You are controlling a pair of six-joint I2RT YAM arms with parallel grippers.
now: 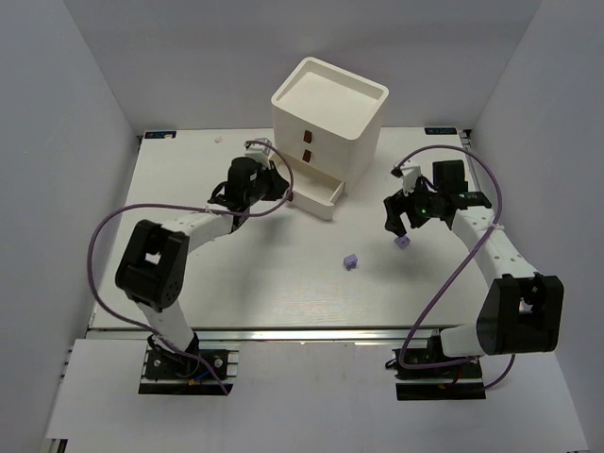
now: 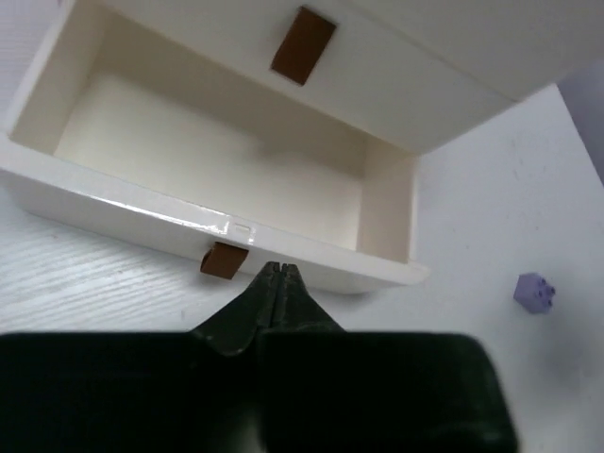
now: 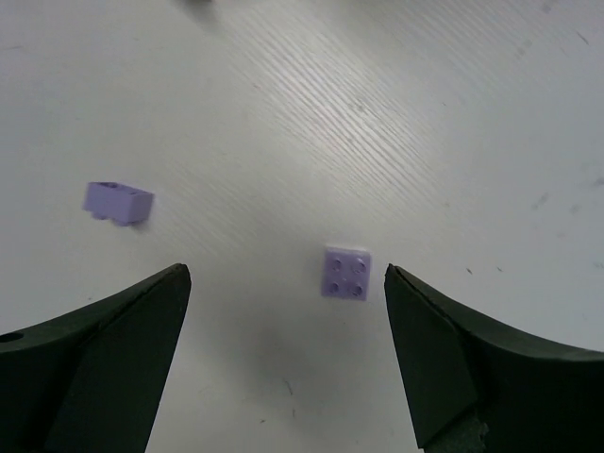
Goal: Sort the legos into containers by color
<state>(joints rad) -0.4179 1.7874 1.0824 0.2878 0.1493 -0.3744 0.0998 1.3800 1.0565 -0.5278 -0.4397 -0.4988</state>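
Bottom drawer [image 2: 142,203] stands pulled out with no brick showing inside, left gripper [image 2: 275,278] pinched together just before its pull [image 2: 224,260], right gripper [image 3: 285,272] spread wide above one lavender lego [image 3: 346,273] on the table [image 3: 453,113], a second lavender lego [image 3: 117,202] lying nearby, so the sorting looks barely under way

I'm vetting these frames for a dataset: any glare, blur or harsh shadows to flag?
Top external: even, diffuse light, faint shadows. Left wrist: a small glare streak on the front rim of the open drawer; the shut left pincer is a dark, featureless mass. Right wrist: the square lavender brick is slightly blurred; the open right pincer looks crisp-edged.
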